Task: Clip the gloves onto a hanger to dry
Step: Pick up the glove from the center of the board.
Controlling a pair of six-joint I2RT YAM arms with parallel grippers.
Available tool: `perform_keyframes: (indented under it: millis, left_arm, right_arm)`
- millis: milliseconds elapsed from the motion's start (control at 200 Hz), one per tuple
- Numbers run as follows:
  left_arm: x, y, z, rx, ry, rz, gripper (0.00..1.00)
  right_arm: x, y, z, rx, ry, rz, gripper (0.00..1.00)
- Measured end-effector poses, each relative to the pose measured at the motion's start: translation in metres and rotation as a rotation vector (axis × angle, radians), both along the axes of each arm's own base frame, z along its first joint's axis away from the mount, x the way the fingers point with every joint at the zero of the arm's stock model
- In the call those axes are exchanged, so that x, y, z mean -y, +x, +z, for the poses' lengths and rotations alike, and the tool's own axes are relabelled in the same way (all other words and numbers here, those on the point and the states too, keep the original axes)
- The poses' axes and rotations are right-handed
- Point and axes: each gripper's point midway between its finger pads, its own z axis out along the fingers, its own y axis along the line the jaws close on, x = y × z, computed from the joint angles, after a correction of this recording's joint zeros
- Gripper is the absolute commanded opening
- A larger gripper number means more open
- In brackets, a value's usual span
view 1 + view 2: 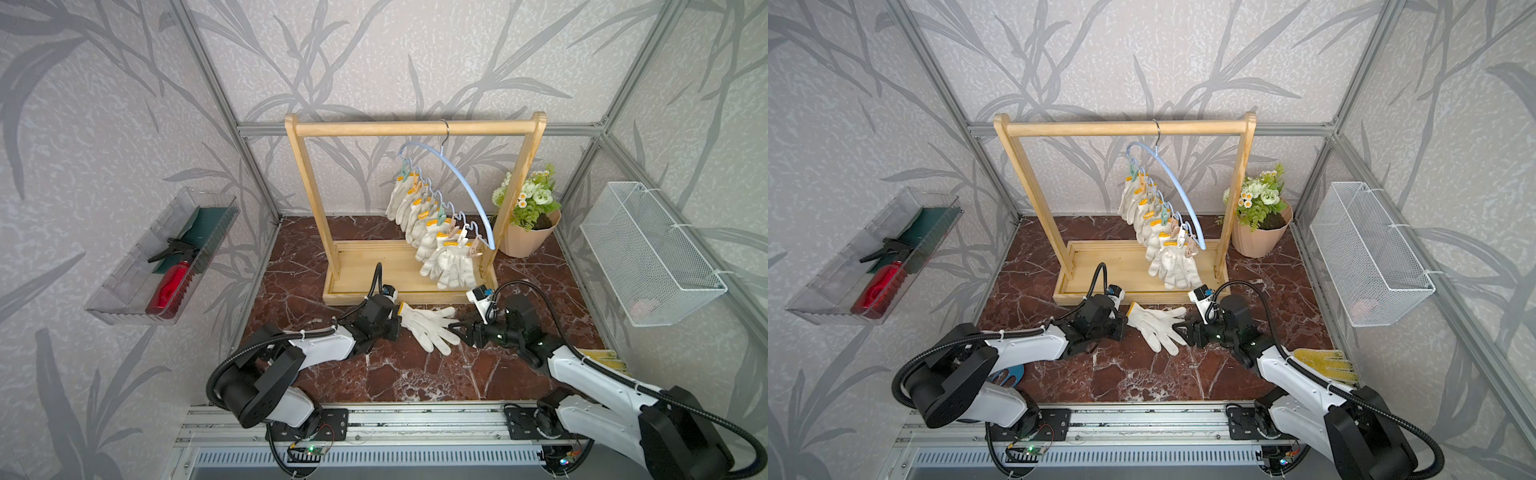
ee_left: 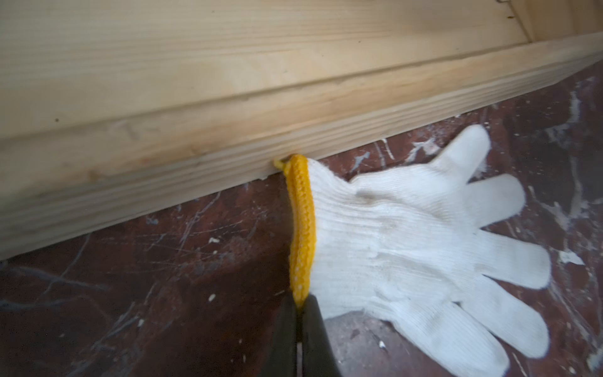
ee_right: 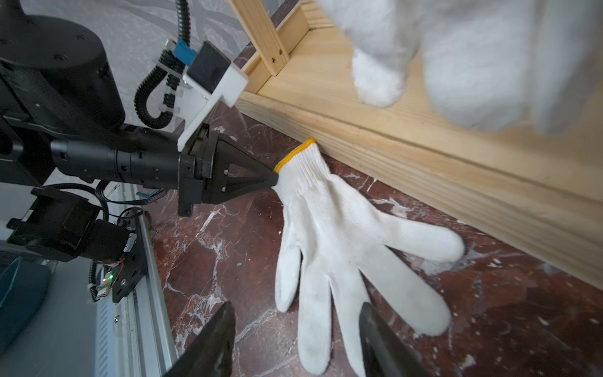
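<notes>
Right wrist: left gripper (image 3: 275,178) clamps glove (image 3: 326,228) cuff by rack base (image 3: 424,156); glove points at your right gripper (image 3: 296,305), jaws wide.

**White knitted glove** (image 2: 408,235) with yellow cuff trim, flat on the surface: ribbed cloth, matt, slightly fuzzy and faintly soiled. The trim is a coarser yellow-orange yarn.

**Row of clipped white knitted gloves** (image 1: 455,270): the same matt cloth.

**Dark red marble-patterned surface** (image 1: 415,374): smooth, with a dull sheen, white veining and fine scratches.

**Pale wooden rack** (image 1: 415,128): unpainted wood, matt, with plainly visible grain and a stepped moulding along the base edge.

**Light blue arched hanger** (image 1: 478,200): smooth plastic with a bare metal wire hook.

**Left gripper** (image 3: 275,178): matt black plastic fingers.

**White wire-mesh basket** (image 1: 648,257): fine white-coated metal mesh.

**Clear ribbed tray** (image 1: 120,286): transparent, glossy plastic.
</notes>
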Motion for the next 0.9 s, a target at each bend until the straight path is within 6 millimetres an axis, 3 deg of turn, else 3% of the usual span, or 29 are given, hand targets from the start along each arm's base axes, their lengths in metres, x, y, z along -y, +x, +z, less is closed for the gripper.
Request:
perform_keyframes:
  millis: [115,275,365,465,650,900]
  left_arm:
    - [0.017,-0.012,0.032,0.023,-0.06,-0.141,0.0]
    - [0.046,-0.034,0.113,0.12,-0.191,-0.379,0.0]
    - [0.049,-0.052,0.153,0.176,-0.237,-0.489,0.0]
    - [0.047,-0.074,0.184,0.202,-0.252,-0.587,0.0]
    - [0.04,-0.103,0.21,0.182,-0.225,-0.713,0.0]
    - [0.043,-0.121,0.212,0.056,-0.155,-0.892,0.0]
  right_arm:
    - [-0.013,-0.007,0.002,-0.029,0.037,0.086,0.61]
    - [-0.032,-0.012,0.026,-0.008,0.133,0.215,0.64]
    - [-0.042,-0.014,0.047,0.023,0.196,0.294,0.65]
    - [-0.05,-0.014,0.069,0.072,0.257,0.366,0.68]
    - [-0.053,-0.019,0.1,0.142,0.337,0.476,0.72]
    - [-0.056,-0.028,0.123,0.202,0.383,0.57,0.75]
